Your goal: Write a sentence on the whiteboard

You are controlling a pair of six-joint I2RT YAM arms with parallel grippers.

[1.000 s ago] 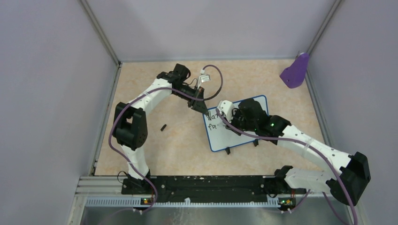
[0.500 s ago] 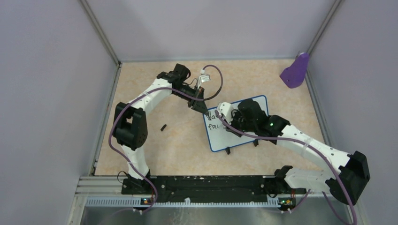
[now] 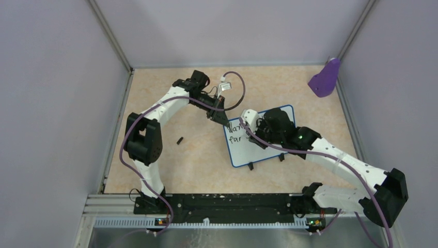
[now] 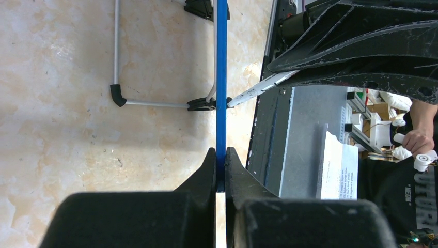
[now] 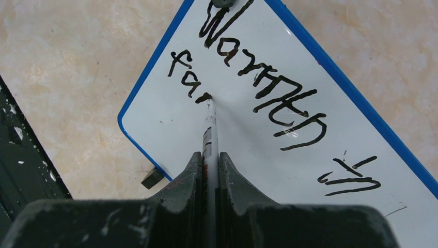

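The whiteboard (image 5: 289, 170) is a smooth, glossy white panel with a thin blue rim and rounded corners. Under it is the mottled beige tabletop (image 5: 67, 77), and two small black feet show at its edge. The sentence (image 5: 263, 88) runs in thick black strokes, "Warmth in" above a started "fa". The right jaws are pressed tight around a slim white marker (image 5: 209, 132); its tip touches the board straight ahead of them, just after the "a". The left jaws pinch the blue rim (image 4: 221, 77) edge-on, close to the first letters.

Whiteboard (image 3: 246, 153) centre-right, small loose piece (image 3: 180, 140) left of it, scoop (image 3: 324, 80) in far-right corner
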